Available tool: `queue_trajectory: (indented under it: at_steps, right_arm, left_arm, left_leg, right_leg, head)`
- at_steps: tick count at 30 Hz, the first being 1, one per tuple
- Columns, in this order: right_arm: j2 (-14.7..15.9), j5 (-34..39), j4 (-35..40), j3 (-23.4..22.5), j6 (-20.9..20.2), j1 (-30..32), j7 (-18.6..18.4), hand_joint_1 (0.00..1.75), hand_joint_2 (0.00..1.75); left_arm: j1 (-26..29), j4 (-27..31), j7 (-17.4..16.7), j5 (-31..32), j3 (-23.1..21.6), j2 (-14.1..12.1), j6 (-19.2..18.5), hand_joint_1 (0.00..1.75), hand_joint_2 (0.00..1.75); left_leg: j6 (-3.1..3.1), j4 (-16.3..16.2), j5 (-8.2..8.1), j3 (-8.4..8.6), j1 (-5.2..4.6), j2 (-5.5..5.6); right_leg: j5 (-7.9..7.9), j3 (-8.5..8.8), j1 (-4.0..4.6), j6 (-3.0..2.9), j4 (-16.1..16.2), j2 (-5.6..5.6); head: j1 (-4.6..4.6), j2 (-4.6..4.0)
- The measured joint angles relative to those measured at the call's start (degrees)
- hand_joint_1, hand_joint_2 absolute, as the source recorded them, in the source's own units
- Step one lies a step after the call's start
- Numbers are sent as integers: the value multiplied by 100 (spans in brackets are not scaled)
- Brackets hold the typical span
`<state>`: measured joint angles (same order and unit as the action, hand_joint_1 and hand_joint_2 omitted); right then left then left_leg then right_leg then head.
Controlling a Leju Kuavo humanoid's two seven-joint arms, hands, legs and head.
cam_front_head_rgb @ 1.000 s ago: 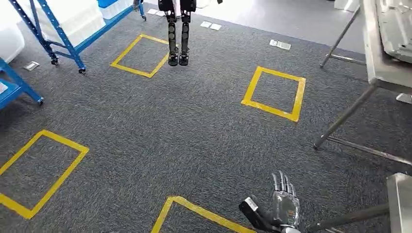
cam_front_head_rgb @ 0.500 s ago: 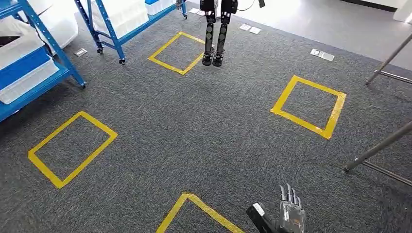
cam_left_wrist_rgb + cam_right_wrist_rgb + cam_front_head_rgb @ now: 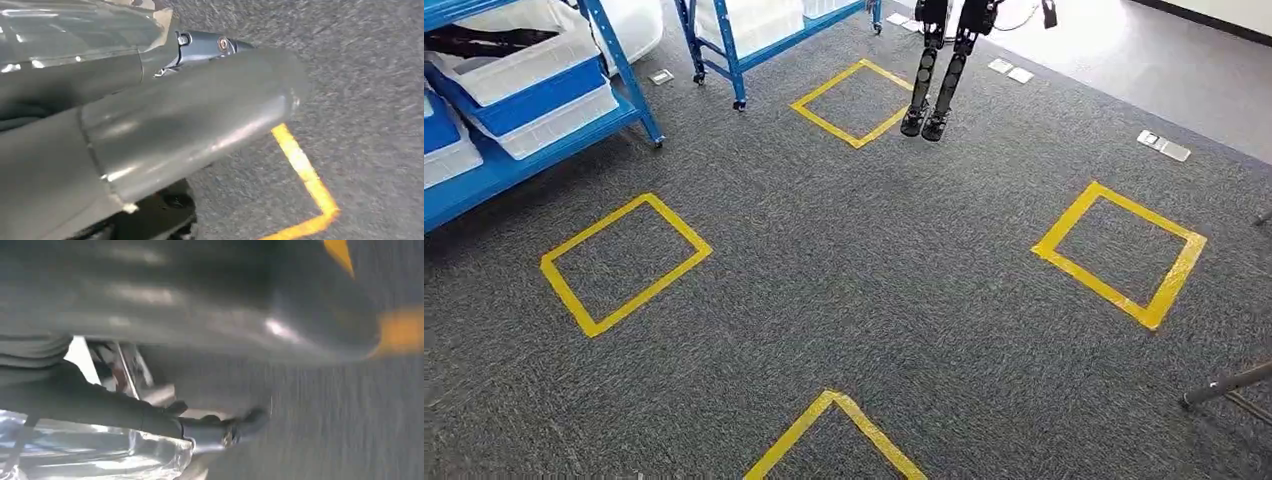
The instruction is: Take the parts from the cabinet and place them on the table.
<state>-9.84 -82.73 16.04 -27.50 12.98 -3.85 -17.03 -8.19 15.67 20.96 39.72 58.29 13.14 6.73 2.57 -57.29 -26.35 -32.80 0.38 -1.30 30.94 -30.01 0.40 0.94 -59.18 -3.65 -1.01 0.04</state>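
Two hands' (image 3: 150, 130) (image 3: 200, 315) grip can't be told; blue cabinet (image 3: 514, 120) far left.

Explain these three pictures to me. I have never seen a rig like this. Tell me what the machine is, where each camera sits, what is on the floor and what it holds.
The machine is a two-legged humanoid robot with two arms that end in hands. The wide picture comes from a camera high on its body, looking forward and down. It shows a grey carpet marked with yellow taped squares, blue racks carrying white bins, and, farther off, the dark legs of another robot.

The other two pictures come from cameras at the wrists, so they are turned and very close. The big grey shape in one is the left hand, above carpet and yellow tape. The other, badly blurred, shows the right hand. Whether either hand holds anything cannot be told.
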Motion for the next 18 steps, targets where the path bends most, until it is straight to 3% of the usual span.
queue_trajectory:
  at_steps: [1,3,4,6,7,8,9,10,13,14,15,16,17,18]
  right_arm:
    - [-54,-9,-65,-31,-41,25,-54,0,0]
    - [-151,-31,-181,-96,-109,76,-105,0,0]
    - [-185,-66,-227,-100,-133,95,-105,0,0]
    - [-205,-98,-253,-113,-137,86,-105,0,0]
    - [-214,-120,-269,-125,-154,69,-103,0,0]
    - [-207,-125,-284,-129,-170,66,-103,0,0]
    - [-207,-127,-310,-131,-196,72,-102,0,0]
    - [-223,-129,-341,-133,-213,75,-100,0,0]
    - [-234,-144,-347,-135,-213,32,-96,0,0]
    - [-251,-151,-352,-138,-213,37,-89,0,0]
    - [-251,-166,-352,-140,-205,37,-81,0,0]
    - [-266,-175,-352,-140,-200,39,-63,0,0]
    - [-279,-181,-360,-140,-198,53,-57,0,0]
    - [-277,-181,-365,-140,-198,66,-56,0,0]
  left_arm:
    - [-61,-7,-20,22,-43,20,11,0,0]
    - [-127,-24,-28,35,-103,63,7,0,0]
    - [-130,-33,-28,33,-124,72,2,0,0]
    - [-119,-37,-24,20,-135,81,0,0,0]
    - [-118,-39,-13,2,-146,81,-4,0,0]
    - [-124,-39,-4,-9,-166,83,-11,0,0]
    - [-122,-39,2,-9,-170,85,-13,0,0]
    - [-125,-39,9,-15,-170,83,-13,0,0]
    - [-100,-46,13,-20,-170,87,-22,0,0]
    - [-96,-46,15,-20,-170,83,-22,0,0]
    - [-90,-48,15,-20,-170,79,-24,0,0]
    - [-94,-52,15,-24,-172,85,-28,0,0]
    - [-101,-55,15,-26,-175,85,-50,0,0]
    - [-104,-59,15,-24,-179,85,-59,0,0]
  left_leg:
    - [30,-4,18,-19,12,67]
    - [47,-5,33,-43,12,256]
    - [45,-6,37,-44,11,343]
    - [29,-15,46,-40,16,481]
    - [14,-22,52,-39,25,586]
    - [-10,-38,54,-40,31,687]
    - [-47,-48,59,-55,35,739]
    - [-96,-63,56,-74,1,805]
    - [-218,-19,128,-123,26,930]
    - [-233,-34,125,-149,33,992]
    - [-243,-169,-1,-210,13,683]
    - [-262,-512,-235,-368,9,404]
    - [-285,-1005,-489,-597,20,253]
    - [-300,-1480,-694,-828,27,192]
  right_leg:
    - [189,-161,-30,-37,-356,181]
    - [575,-613,-64,-52,-1319,321]
    - [632,-751,-74,-16,-1606,338]
    - [453,-655,-104,81,-1359,344]
    - [177,-376,-140,168,-779,372]
    - [-86,-60,-182,231,-124,514]
    - [-105,34,-234,228,147,814]
    - [-139,12,-165,159,186,785]
    - [-187,36,-121,56,151,618]
    - [-215,49,-220,8,184,549]
    - [-223,56,-207,-33,192,467]
    - [-224,46,-198,-118,193,396]
    - [-225,37,-167,-140,192,307]
    - [-220,26,-146,-147,191,216]
  head:
    - [-2,0]
    - [-15,0]
    - [-17,0]
    - [-17,0]
    - [-13,0]
    - [-19,0]
    - [-26,0]
    - [-33,0]
    - [-13,0]
    - [-13,0]
    - [-4,0]
    - [57,0]
    - [57,0]
    - [57,0]
